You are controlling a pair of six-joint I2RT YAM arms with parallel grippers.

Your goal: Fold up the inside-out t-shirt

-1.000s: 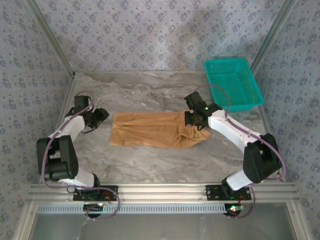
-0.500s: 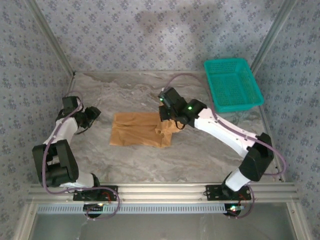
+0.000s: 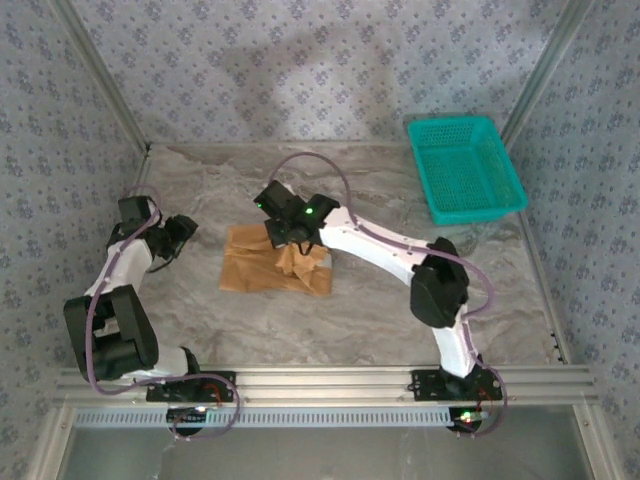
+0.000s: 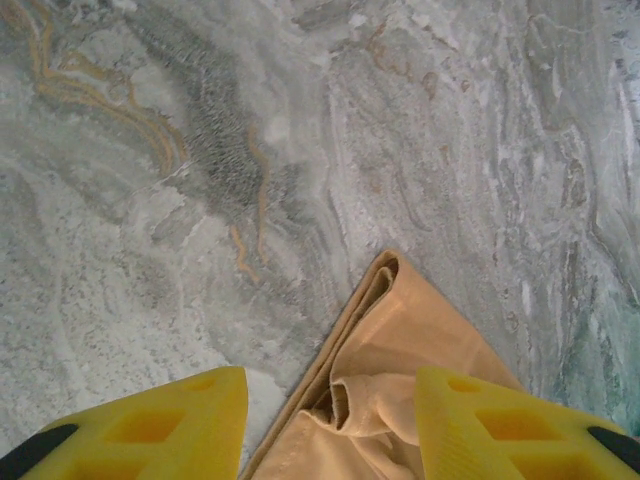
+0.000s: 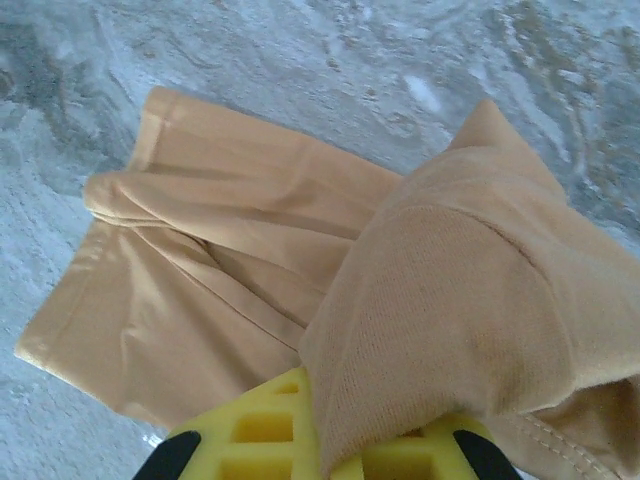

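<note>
Two grippers, one shirt and one basket share the desk (image 3: 300, 330).

Farthest left, the left gripper (image 3: 183, 233) hovers near the desk's left edge, just beside the shirt's left end. In its wrist view the left gripper (image 4: 330, 420) has its yellow fingers (image 4: 190, 415) spread, pinching nothing. A folded corner of the t-shirt (image 4: 400, 340) lies on the desk (image 4: 200, 150) below the gap.

At the middle, the caramel t-shirt (image 3: 255, 268) lies flat as a short band, long side running left to right. Its right end is doubled back over itself under the right gripper (image 3: 290, 240). That gripper (image 5: 320, 440) is pressed together on a bunched fold of the t-shirt (image 5: 230, 260), which drapes over its fingers.

Bare marble lies open in front of the shirt, behind it, and across the right half.

The teal basket (image 3: 465, 170) sits at the far right corner, well apart from the cloth.
</note>
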